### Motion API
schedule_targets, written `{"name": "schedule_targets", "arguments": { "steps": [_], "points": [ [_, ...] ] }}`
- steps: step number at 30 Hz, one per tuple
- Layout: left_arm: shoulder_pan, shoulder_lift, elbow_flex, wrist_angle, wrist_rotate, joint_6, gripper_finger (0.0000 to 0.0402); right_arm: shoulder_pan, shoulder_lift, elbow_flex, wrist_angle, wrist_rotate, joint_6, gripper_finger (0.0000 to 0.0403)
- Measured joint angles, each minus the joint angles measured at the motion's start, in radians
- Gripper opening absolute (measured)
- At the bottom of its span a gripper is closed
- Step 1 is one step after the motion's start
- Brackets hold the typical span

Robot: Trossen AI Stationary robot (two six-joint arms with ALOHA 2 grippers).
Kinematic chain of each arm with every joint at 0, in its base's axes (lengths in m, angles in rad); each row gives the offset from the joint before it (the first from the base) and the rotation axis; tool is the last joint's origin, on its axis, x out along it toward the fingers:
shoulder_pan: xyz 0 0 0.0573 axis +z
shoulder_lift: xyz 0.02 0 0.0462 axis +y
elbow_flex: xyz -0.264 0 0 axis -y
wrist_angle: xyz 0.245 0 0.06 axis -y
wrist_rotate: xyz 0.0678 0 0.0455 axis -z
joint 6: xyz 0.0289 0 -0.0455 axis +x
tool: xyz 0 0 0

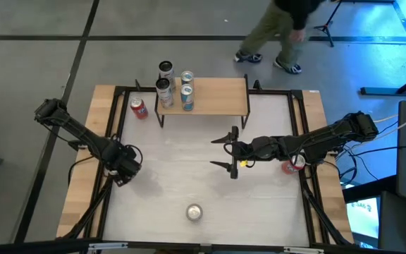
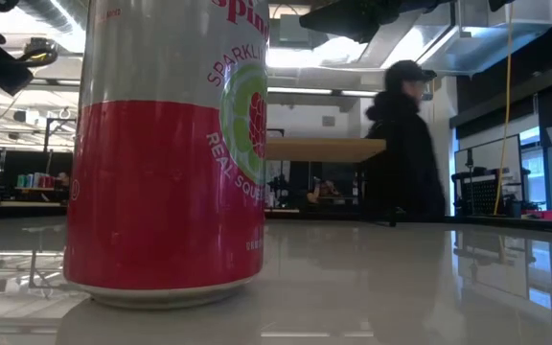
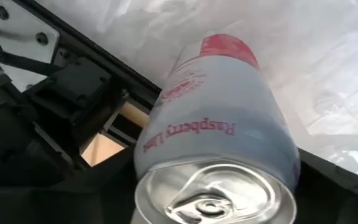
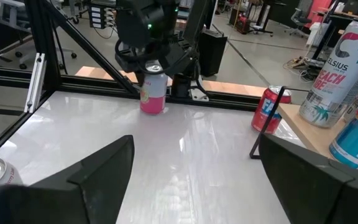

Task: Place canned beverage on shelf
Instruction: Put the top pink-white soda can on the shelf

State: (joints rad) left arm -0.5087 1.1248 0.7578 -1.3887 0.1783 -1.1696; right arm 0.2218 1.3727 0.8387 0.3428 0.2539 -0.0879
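A white-and-pink can [image 4: 153,93] stands upright on the table near its left edge; the left wrist view looks down on its silver top [image 3: 213,193]. My left gripper [image 4: 153,65] points down over it, open, one finger on each side of the can's upper part. In the high view this gripper [image 1: 122,168] hides the can. The shelf [image 1: 213,95] stands at the table's far side with cans on it. My right gripper [image 1: 225,152] hovers open and level at mid-table, holding nothing. My left gripper comes at the white-and-pink can from above, its fingers on either side of the can's top end [image 4: 153,70]. I cannot tell whether they touch it. The can stands upright with its base on the table.
A red can [image 1: 139,108] stands on the table left of the shelf, and another red can [image 1: 292,166] under my right arm. A white-and-red can [image 1: 194,212] stands near the front edge. A person [image 1: 280,32] walks beyond the far edge.
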Motion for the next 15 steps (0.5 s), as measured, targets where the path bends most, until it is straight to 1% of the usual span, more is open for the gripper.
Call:
{"name": "schedule_targets", "arguments": {
  "steps": [2, 5, 10, 15],
  "points": [
    [0.006, 0.000, 0.005, 0.001, -0.008, 0.025, 0.0272, 0.000, 0.000, 0.000, 0.001, 0.000, -0.006, 0.0341],
    [0.026, 0.002, 0.043, 0.006, -0.042, 0.057, 0.0270, 0.000, 0.000, 0.000, 0.008, 0.003, -0.022, 0.0341],
    [0.078, 0.002, 0.166, 0.004, -0.105, 0.105, 0.0270, 0.000, 0.000, 0.000, 0.005, 0.026, -0.022, 0.0341],
    [0.136, 0.002, 0.298, 0.007, -0.224, 0.134, 0.0270, 0.002, 0.000, 0.000, -0.037, 0.022, -0.001, 0.0341]
  ]
}}
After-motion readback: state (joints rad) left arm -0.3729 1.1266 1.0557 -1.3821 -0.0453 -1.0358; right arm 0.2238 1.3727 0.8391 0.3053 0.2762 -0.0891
